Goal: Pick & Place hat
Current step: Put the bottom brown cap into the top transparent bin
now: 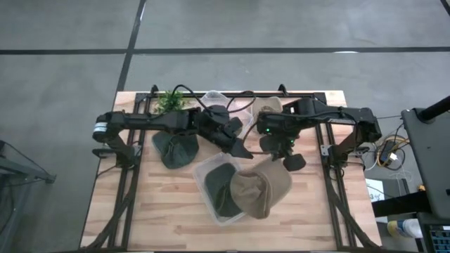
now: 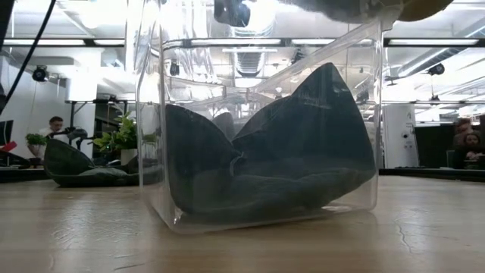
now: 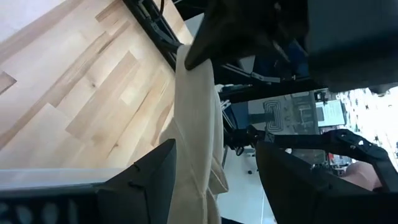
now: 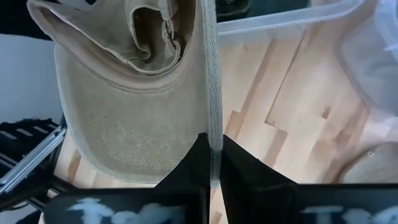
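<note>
Here the wooden table (image 1: pixel 176 218) carries everything, its far edge crowded under both arms, so much of what lies there is covered.

The clear bin (image 1: pixel 209 200) sits near the table's middle, toward the front. In the low view its walls (image 2: pixel 151 152) fill most of the picture and its top is cut off. A dark green hat (image 2: pixel 303 152) lies crumpled inside it, plain through the plastic.

The tan hat (image 1: pixel 261 192) hangs over the bin's right side, partly above the dark one; whether it rests on the rim or is held clear of it cannot be told from overhead. The right gripper (image 4: pixel 211 163) is clamped on this hat's brim, its two dark fingers (image 4: pixel 239 167) pressed together with the thin edge of the brim between them. The hat's crown (image 4: pixel 124 118) spreads open beyond the fingers.

Another dark hat (image 1: pixel 176 149) lies on the table's left part, just under the left arm. In the low view much of it shows, with a raised peak, at the left beside the bin.

The left gripper (image 3: pixel 214 180) hovers near the bin's far corner, fingers apart, with pale cloth (image 3: pixel 199 124) hanging between them, probably part of the tan hat.

A second clear container (image 1: pixel 214 98) and a small green plant (image 1: pixel 169 102) stand at the far edge, both half hidden by the arms.
</note>
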Motion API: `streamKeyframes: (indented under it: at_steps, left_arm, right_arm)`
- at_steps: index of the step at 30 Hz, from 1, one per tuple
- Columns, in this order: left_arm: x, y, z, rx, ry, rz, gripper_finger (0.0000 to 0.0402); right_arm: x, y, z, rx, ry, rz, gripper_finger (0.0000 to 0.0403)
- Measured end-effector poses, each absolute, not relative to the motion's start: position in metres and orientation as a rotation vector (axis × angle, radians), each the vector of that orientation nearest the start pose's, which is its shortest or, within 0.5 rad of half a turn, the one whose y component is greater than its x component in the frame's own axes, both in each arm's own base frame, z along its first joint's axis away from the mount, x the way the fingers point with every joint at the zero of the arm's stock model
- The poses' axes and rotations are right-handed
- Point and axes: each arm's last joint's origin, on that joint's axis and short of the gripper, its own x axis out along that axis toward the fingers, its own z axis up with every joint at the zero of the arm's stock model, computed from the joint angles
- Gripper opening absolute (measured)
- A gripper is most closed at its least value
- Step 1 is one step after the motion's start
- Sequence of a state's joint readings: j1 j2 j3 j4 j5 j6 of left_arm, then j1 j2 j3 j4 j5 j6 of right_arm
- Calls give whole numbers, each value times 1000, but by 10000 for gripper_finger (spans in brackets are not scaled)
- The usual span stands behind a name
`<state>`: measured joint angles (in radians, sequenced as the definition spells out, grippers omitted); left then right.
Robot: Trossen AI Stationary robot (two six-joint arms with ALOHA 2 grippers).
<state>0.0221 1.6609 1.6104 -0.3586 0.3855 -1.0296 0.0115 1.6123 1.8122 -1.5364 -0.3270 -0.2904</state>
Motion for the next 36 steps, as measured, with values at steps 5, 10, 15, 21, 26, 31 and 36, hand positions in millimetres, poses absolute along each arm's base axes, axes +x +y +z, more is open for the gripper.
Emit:
streamKeyframes:
  at_steps: [5,10,15,21,26,31,36]
  left_arm:
    - [380,-7,374,-1067,542,-79,213]
    - [380,-9,374,-1058,526,-50,213]
    - [380,-10,374,-1050,527,-48,213]
    - [377,-10,368,-1052,584,-6,197]
    - [377,-10,367,-1052,587,2,156]
    - [377,-11,367,-1057,600,-17,86]
    - [377,-11,368,-1045,604,-37,47]
  right_arm:
    - [280,2,385,-9,1249,437,8]
    - [281,-6,390,53,1206,432,8]
    - [281,-10,391,84,1194,437,8]
    - [281,-10,391,95,1186,460,8]
    - [283,-10,390,86,1176,461,8]
    - [285,-10,391,80,1154,460,8]
    - [285,-10,397,75,1118,468,8]
